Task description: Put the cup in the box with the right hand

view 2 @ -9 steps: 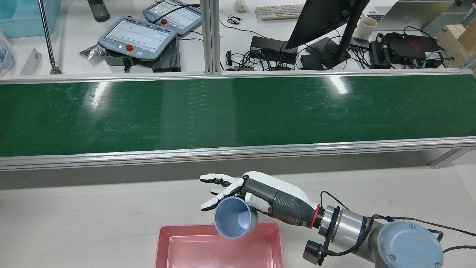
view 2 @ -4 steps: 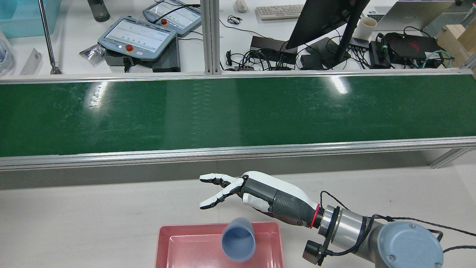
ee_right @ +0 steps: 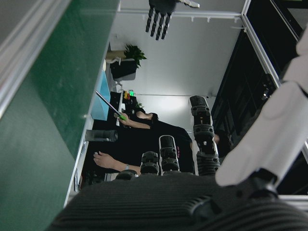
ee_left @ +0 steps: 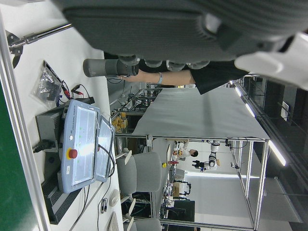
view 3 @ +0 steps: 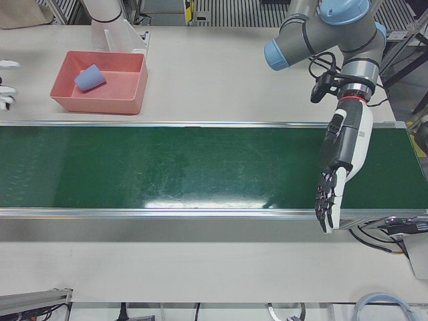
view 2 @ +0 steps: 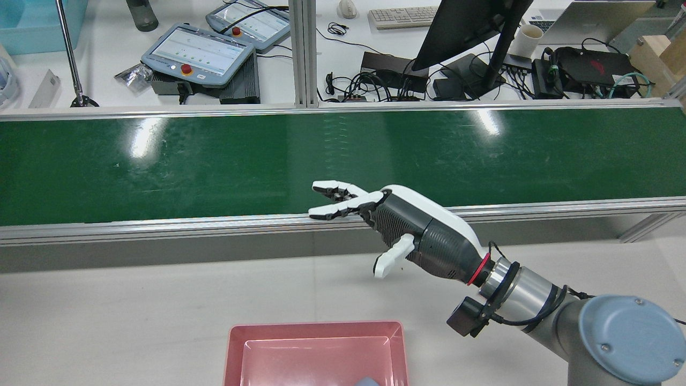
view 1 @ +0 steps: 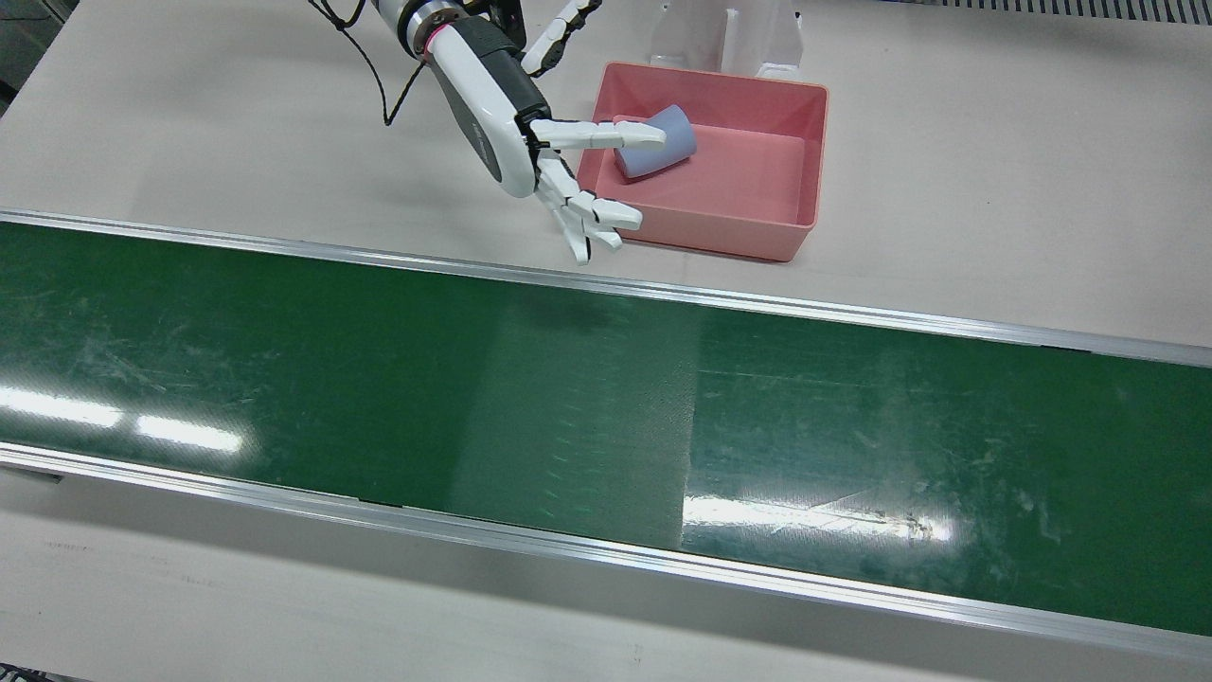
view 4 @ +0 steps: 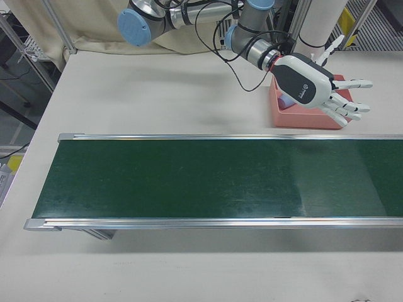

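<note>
White tabletop point(view 1: 189, 142) flanks a long green conveyor belt point(view 1: 379, 398) that runs across the station, and past the belt's far rail the rear view shows a desk with teach pendants point(view 2: 199, 54), a keyboard point(view 2: 403, 16), a monitor point(view 2: 471, 27) and tangled cables. On the robot's side of the belt the right hand point(view 1: 530, 142) is raised above the table with its fingers point(view 2: 337, 199) spread apart and nothing held; in the rear view the fingertips reach out over the near rail of the belt. Just beside this hand, on its thumb side, sits the pink box point(view 1: 800, 170), and the blue cup point(view 1: 655, 144) lies tipped on its side on the box floor, at the end of the box nearest the hand. In the front view the index finger overlaps the cup, though whether they touch cannot be told. The left hand point(view 3: 341, 160) hangs far off along the belt, well apart from the box, palm over the green surface, fingers straight, pointing nearly level and empty
</note>
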You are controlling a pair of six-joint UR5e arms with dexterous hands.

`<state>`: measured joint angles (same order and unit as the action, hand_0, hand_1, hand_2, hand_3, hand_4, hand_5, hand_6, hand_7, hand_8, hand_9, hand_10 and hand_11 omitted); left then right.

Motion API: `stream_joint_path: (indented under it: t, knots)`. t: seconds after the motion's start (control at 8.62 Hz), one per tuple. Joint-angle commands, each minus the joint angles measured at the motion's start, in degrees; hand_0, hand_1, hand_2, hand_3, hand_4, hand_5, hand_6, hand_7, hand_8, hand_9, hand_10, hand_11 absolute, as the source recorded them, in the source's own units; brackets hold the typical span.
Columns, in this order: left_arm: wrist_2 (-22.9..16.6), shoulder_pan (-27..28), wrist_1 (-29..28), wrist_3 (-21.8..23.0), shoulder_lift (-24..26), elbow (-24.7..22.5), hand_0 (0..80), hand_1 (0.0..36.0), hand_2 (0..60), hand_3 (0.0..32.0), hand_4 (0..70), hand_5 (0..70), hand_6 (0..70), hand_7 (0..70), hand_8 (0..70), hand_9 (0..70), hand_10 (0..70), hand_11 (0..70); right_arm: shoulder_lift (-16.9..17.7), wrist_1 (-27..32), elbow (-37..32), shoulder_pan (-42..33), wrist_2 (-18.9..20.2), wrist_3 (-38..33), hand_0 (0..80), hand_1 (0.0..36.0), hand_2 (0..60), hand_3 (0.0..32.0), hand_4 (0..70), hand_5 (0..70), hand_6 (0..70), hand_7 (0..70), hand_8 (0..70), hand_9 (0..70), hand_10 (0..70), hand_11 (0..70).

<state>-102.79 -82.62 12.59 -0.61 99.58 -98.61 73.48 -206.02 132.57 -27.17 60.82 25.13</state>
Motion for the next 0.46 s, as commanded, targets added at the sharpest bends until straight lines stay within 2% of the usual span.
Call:
stream_joint_path:
  t: [0.0,0.12,0.23,0.35]
  knots:
    - [0.0,0.0,0.0,0.0,0.0,0.1,0.0,0.0,0.0,0.0,0.0,0.0,0.0,0.0,0.0,0.0,0.0,0.0,7.1,-0.1,0.3,-15.1,-1.7,-5.9,45.0,2.0,2.4,0.0,33.3,1.0,4.9,25.2,4.0,11.7,0.0,0.0]
    - [0.0,0.0,-0.1,0.0,0.0,0.1,0.0,0.0,0.0,0.0,0.0,0.0,0.0,0.0,0.0,0.0,0.0,0.0,11.9,-0.1,0.1,-21.4,-1.2,-6.3,46.1,1.8,0.0,0.0,34.3,1.1,4.7,23.5,4.2,11.7,0.0,0.0]
    - [0.0,0.0,-0.1,0.0,0.0,0.1,0.0,0.0,0.0,0.0,0.0,0.0,0.0,0.0,0.0,0.0,0.0,0.0,15.9,-0.1,-0.5,-26.9,0.5,-6.1,44.6,6.1,8.2,0.0,28.5,1.6,4.5,21.7,4.1,11.2,0.0,0.0]
    - [0.0,0.0,-0.1,0.0,0.0,0.0,0.0,0.0,0.0,0.0,0.0,0.0,0.0,0.0,0.0,0.0,0.0,0.0,16.9,-0.1,-2.5,-30.9,1.9,-6.1,47.0,8.3,6.0,0.0,25.6,2.6,4.2,18.7,4.4,10.9,0.0,0.0]
